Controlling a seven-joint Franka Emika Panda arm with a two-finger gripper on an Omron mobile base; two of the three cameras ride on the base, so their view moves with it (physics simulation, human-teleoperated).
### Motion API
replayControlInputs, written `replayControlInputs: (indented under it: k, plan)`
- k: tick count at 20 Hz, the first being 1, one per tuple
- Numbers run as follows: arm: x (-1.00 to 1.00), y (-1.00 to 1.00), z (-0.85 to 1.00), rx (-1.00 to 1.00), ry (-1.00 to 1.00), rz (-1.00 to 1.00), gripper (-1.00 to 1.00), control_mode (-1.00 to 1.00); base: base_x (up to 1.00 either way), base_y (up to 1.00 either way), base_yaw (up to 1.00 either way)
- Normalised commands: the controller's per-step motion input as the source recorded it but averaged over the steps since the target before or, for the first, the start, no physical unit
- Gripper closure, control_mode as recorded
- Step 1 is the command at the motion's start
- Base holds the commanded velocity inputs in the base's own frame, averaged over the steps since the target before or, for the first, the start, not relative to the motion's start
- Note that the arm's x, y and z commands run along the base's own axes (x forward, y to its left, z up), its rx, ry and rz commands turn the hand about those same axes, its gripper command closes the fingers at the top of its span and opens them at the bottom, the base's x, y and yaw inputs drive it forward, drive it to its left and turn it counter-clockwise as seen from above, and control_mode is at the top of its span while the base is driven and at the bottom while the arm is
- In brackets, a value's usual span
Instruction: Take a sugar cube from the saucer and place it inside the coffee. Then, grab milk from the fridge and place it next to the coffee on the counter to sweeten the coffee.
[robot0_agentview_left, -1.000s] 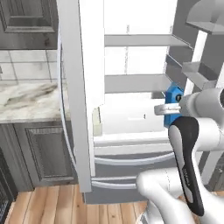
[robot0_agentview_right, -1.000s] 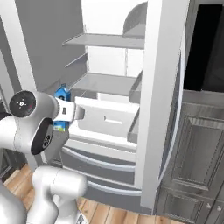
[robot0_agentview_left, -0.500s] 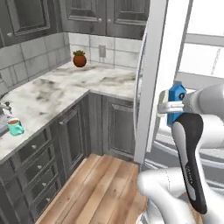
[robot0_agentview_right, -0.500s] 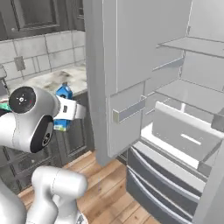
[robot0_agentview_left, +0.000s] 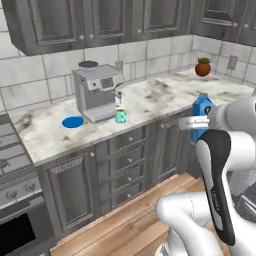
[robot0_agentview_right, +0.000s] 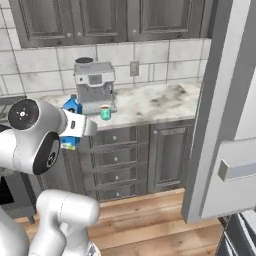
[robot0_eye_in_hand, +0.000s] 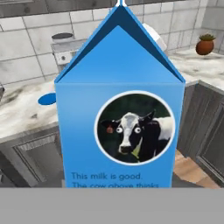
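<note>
The milk (robot0_agentview_left: 201, 112) is held off the floor in the gripper (robot0_agentview_left: 196, 122), upright, in front of the lower cabinets (robot0_agentview_left: 125, 165) and not yet over the counter (robot0_agentview_left: 160, 97); in the hand view the carton's cow label (robot0_eye_in_hand: 134, 127) sits close before the lens. The fingers themselves are hidden behind the carton and the wrist, yet the carton hangs unsupported otherwise, so the jaws are judged to be clamped on it.

What has changed is the whole scene — half a second ago the fridge's open shelves were still in the right base view and the counter lay off to one side, whereas now the counter is faced squarely. This is the base having turned, not the things having moved; the carton has stayed at the same spot against the arm. The fetch is thus done, and only the carry and the setting-down beside the coffee (robot0_agentview_left: 120, 116) are judged to remain.

Counted: one milk carton, one mug, one saucer (robot0_agentview_left: 73, 122) — no sugar cube can be made out on it at this size — one espresso machine (robot0_agentview_left: 97, 92) just behind the mug, one potted plant (robot0_agentview_left: 202, 67) far along the counter, and one fridge door (robot0_agentview_right: 227, 120).
</note>
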Motion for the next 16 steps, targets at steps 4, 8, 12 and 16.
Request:
replayControlInputs:
  k: [4, 8, 12, 16]
  plan:
    - [0.0, 0.0, 0.0, 0.0, 0.0, 0.0, 1.0, 1.0, 0.92, -0.1, 0.38]
    - [0.0, 0.0, 0.0, 0.0, 0.0, 0.0, 1.0, 1.0, 0.98, -0.42, 0.14]
    - [0.0, 0.0, 0.0, 0.0, 0.0, 0.0, 1.0, 1.0, 0.82, -0.47, 0.16]
    - [0.0, 0.0, 0.0, 0.0, 0.0, 0.0, 1.0, 1.0, 0.6, -0.32, 0.28]
